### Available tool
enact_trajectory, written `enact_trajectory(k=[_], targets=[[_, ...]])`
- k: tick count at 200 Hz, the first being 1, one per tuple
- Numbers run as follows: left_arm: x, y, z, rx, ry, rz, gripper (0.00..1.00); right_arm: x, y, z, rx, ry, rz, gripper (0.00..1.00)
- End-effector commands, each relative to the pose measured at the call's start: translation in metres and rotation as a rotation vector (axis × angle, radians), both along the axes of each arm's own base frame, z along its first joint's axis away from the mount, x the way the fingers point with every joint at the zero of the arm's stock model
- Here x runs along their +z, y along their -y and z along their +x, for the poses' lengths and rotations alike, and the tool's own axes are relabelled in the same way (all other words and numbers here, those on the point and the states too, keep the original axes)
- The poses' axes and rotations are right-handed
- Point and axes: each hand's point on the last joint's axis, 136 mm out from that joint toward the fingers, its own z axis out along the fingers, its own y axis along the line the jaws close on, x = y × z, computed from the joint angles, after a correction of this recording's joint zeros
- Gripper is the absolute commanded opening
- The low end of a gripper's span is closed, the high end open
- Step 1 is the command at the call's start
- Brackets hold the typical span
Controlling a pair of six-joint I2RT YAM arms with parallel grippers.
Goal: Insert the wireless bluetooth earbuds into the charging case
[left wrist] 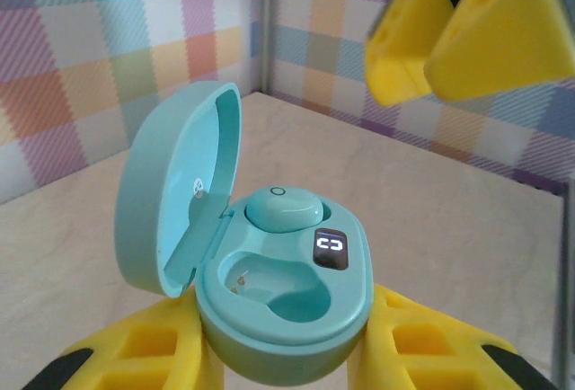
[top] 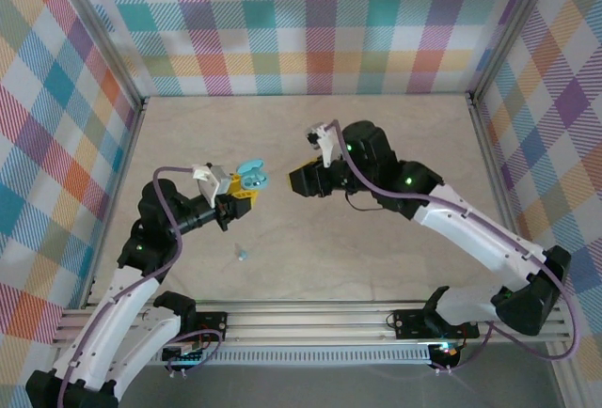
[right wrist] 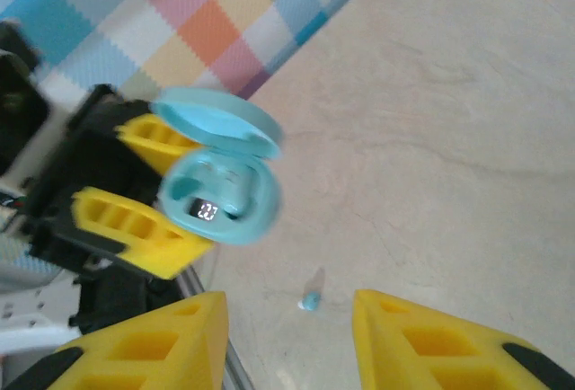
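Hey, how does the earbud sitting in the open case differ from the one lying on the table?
The seated earbud rests in a well of the open charging case, only its rounded top showing; the loose earbud lies exposed on the table. The seated earbud rides above the table in the case the left gripper holds; no gripper touches the loose earbud. Both are light blue, far smaller than the case.
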Motion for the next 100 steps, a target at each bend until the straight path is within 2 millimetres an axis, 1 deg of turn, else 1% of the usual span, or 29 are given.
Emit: enact_trajectory(k=[1,20,48,60,73,89,100], targets=[[0.007,-0.012,0.004,0.084,0.029,0.015,0.03,-0.037,0.0,0.017,-0.198,-0.188,0.056,0.41],[0.007,-0.016,0.004,0.115,0.026,0.019,0.03,-0.069,-0.008,0.011,-0.229,-0.272,-0.003,0.41],[0.011,-0.025,0.004,0.166,0.041,0.015,0.03,-0.11,-0.031,0.002,-0.25,-0.371,-0.063,0.4],[0.012,-0.029,0.003,0.19,0.046,0.015,0.03,-0.124,-0.041,0.002,-0.258,-0.408,-0.08,0.4],[0.013,-0.033,0.002,0.213,0.051,0.017,0.03,-0.134,-0.051,0.001,-0.261,-0.434,-0.099,0.38],[0.012,-0.039,-0.001,0.245,0.047,0.025,0.03,-0.149,-0.065,0.0,-0.251,-0.462,-0.126,0.32],[0.011,-0.044,-0.003,0.269,0.043,0.032,0.03,-0.159,-0.075,0.0,-0.241,-0.485,-0.137,0.3]])
